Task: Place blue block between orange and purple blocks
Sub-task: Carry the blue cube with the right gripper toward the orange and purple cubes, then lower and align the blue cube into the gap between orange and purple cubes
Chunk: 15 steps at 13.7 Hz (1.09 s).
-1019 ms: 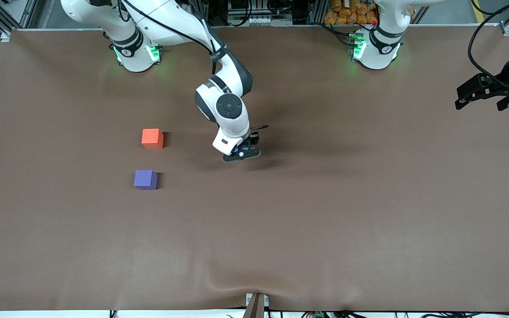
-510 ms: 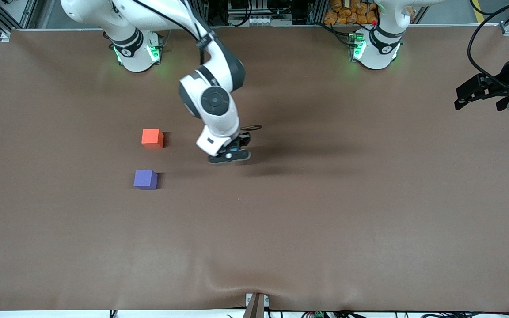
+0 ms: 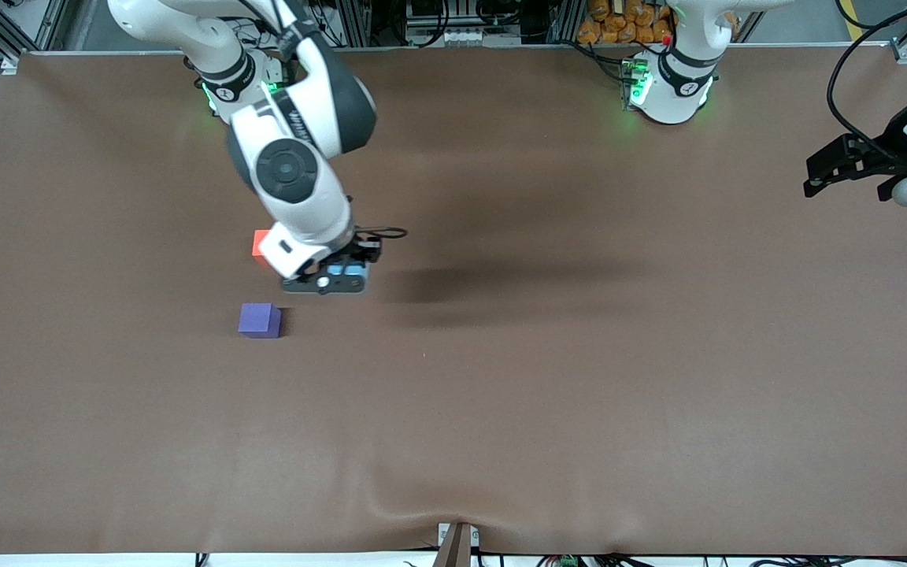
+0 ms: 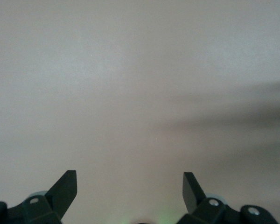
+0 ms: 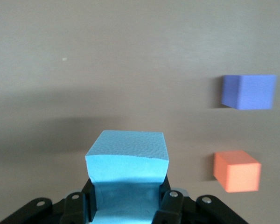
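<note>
My right gripper [image 3: 335,277] is shut on the blue block [image 3: 345,270], a light sky-blue cube, and holds it above the table beside the orange block [image 3: 259,242]. The right wrist hides most of that orange block in the front view. The purple block [image 3: 259,320] lies nearer to the front camera than the orange one, with a gap between them. In the right wrist view the blue block [image 5: 128,156] fills the right gripper [image 5: 127,191], with the purple block [image 5: 248,91] and the orange block [image 5: 236,171] ahead to one side. My left gripper [image 3: 847,169] waits open at the left arm's end, and the left gripper [image 4: 129,184] has only bare table under it.
A brown mat [image 3: 579,394] covers the whole table. It bulges slightly at the front edge, where a small bracket [image 3: 457,543] sticks up. Cables and shelves stand past the robots' bases.
My right arm has carried the blue block toward the right arm's end of the table, up to the orange block, which its wrist now partly covers. The left arm has barely moved.
</note>
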Each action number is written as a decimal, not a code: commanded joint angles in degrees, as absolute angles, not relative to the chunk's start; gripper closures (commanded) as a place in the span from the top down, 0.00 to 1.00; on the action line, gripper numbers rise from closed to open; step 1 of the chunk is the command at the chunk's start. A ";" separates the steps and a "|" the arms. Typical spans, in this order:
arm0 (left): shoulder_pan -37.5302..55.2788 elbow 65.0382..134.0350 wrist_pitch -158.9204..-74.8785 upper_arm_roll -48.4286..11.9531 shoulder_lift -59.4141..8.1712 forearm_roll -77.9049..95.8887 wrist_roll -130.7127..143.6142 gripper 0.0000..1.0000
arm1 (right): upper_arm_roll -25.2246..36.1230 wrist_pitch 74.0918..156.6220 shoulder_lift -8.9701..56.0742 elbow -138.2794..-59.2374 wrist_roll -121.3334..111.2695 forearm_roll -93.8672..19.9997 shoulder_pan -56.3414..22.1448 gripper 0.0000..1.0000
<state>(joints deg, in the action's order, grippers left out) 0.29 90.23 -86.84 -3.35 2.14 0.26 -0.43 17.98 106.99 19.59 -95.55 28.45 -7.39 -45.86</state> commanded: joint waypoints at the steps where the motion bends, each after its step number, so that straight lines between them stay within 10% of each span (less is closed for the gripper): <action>1: 0.35 89.38 -85.78 -3.43 1.58 0.79 -1.32 1.00 | 18.63 106.17 17.23 -98.60 28.39 -6.50 -43.95 0.00; 15: 0.35 89.38 -85.78 -3.52 1.14 0.70 -1.49 1.00 | 18.54 123.40 8.79 -123.31 6.24 -6.76 -30.50 0.00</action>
